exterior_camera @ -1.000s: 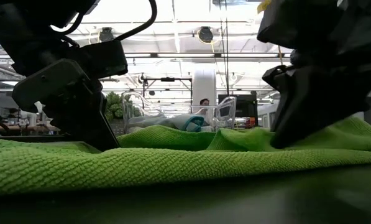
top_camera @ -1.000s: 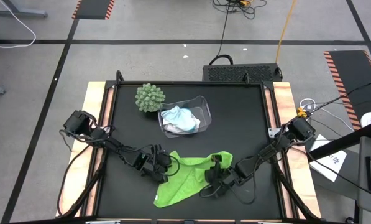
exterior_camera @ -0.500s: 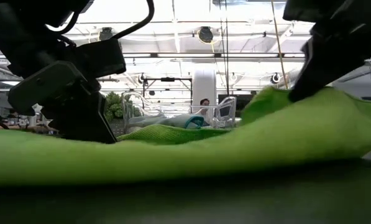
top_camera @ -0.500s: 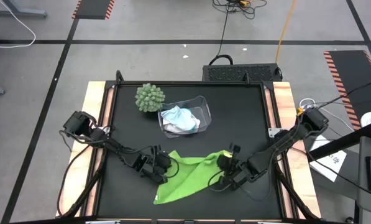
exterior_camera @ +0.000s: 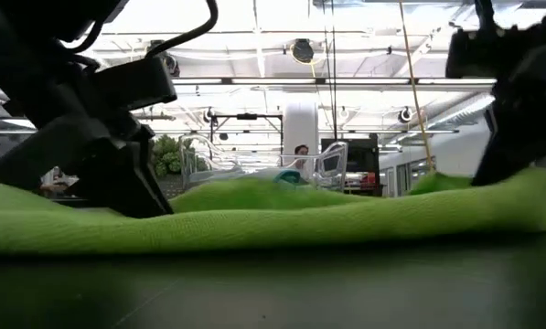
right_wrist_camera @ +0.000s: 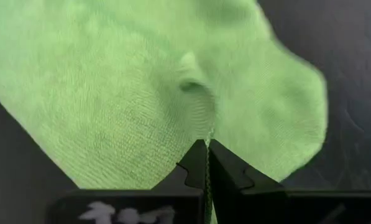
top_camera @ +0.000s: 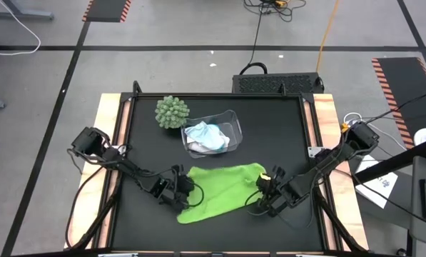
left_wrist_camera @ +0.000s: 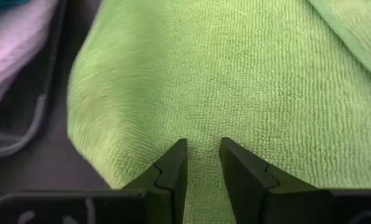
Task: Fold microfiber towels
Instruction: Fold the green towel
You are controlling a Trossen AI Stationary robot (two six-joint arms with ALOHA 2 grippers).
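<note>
Lime green towel (top_camera: pixel 223 191) spread across the near middle of the black table (top_camera: pixel 284 135), stretched from about 8 o'clock to 4 o'clock of the table's centre, one far edge doubled over itself. Held at the right end. Left tool (top_camera: pixel 183 194) at the towel's 9 o'clock end, fingers a little apart and nothing caught between them, the green cloth seen past the fingertips (left_wrist_camera: pixel 173 171) in the left wrist view. Right tool (top_camera: pixel 264 187) at the towel's 3 o'clock end, fingers pressed tight together on the cloth's edge, a thin line of green caught between the tips (right_wrist_camera: pixel 197 163). Clear plastic bin (top_camera: pixel 211 133) at about 12 o'clock from the green towel, close to it, holding the white towel (top_camera: pixel 198 131) and light blue towel (top_camera: pixel 218 141) bunched together. Round green spiky ball plant (top_camera: pixel 171 111) just beside the bin at its 10 o'clock. Far off in the low view, a person (exterior_camera: pixel 299 152) in the room behind.
</note>
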